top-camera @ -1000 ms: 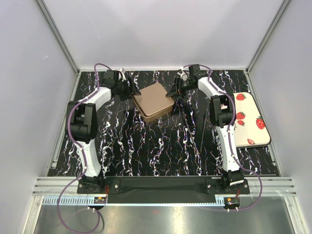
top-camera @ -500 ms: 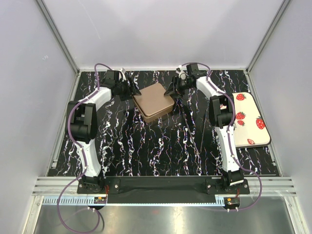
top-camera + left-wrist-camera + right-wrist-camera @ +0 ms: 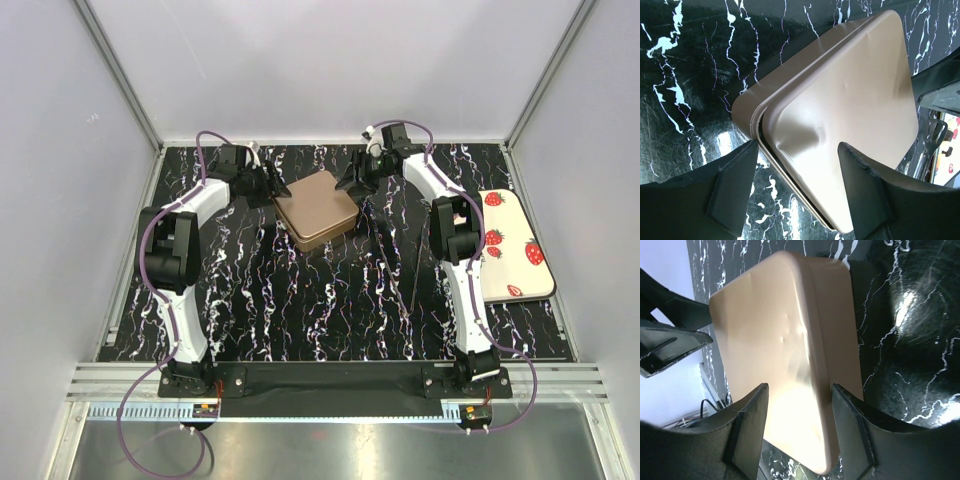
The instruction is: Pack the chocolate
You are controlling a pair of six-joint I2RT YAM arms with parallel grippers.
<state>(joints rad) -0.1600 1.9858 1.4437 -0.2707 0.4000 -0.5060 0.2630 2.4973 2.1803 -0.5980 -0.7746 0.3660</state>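
- Just now the right claw [image 3: 350,180] is letting go. Over the last second its two black fingers have spread from a narrow gap to a middling one. The arm has also drawn back a little toward the far wall, off the far right corner of the square tan metal tin [image 3: 315,208].
- Seen from its own wrist, the right claw [image 3: 800,387] stands about half open over the lid's edge. The tin [image 3: 770,330] shows in the gap, and the claw has hold of nothing that I can see.
- The left claw [image 3: 272,187] has not budged and stays spread wide at the tin's left corner. In its wrist view the left claw [image 3: 799,150] straddles that corner without clamping it. I cannot tell whether a pad brushes the rim.
- The tin sits where it sat, lid on, upon the black white-veined tabletop [image 3: 300,300].
- No chocolate shows in any view. If it is here at all it lies under that lid, which I cannot confirm.
- To my eye the release marks the end of seating the lid, so the packing looks nearly done. A dark seam runs along the tin's near edge [image 3: 760,130], so one more press may be needed.
- The white strawberry-printed pad [image 3: 512,250] lies well apart on the right.
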